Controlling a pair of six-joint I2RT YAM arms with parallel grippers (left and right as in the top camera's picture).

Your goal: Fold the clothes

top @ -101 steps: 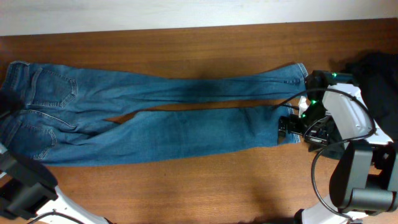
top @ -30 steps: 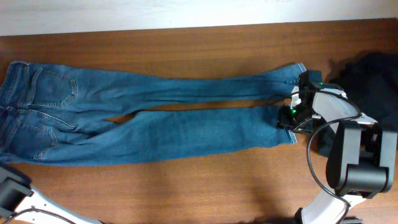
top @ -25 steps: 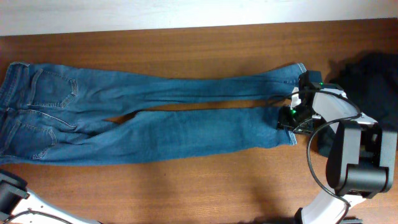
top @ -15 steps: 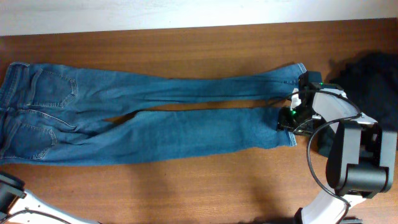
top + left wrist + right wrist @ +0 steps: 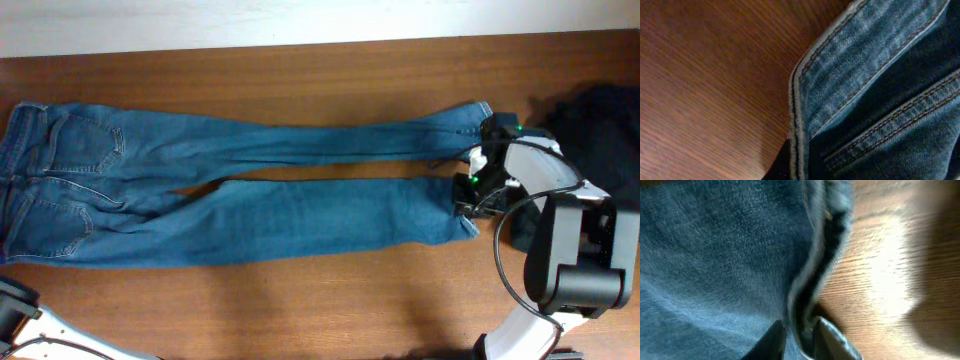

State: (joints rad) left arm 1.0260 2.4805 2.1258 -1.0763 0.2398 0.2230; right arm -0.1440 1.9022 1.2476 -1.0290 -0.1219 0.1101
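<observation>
The blue denim jeans [image 5: 250,190] lie flat across the table, waistband at the left and both legs running right. My right gripper [image 5: 468,197] sits at the hem of the nearer leg. In the right wrist view its fingers [image 5: 832,339] are closing around the folded hem edge of the jeans [image 5: 715,255], but the gripper [image 5: 802,340] is not yet shut on it. The left wrist view is pressed close to the stitched waistband [image 5: 880,75]. That edge runs down into my left gripper [image 5: 799,175], shut on it, fingers mostly hidden. The black garment [image 5: 600,125] lies bunched at the far right.
Bare brown wood [image 5: 300,300] stretches along the front of the table. A pale strip [image 5: 300,20] borders its far edge. My right arm's white body [image 5: 560,250] stands at the front right, beside the black garment. Part of the left arm [image 5: 10,305] shows at the bottom-left corner.
My right gripper is closing on the lower leg's hem, which bunched slightly. The left arm's base slid further out of the bottom-left corner.
</observation>
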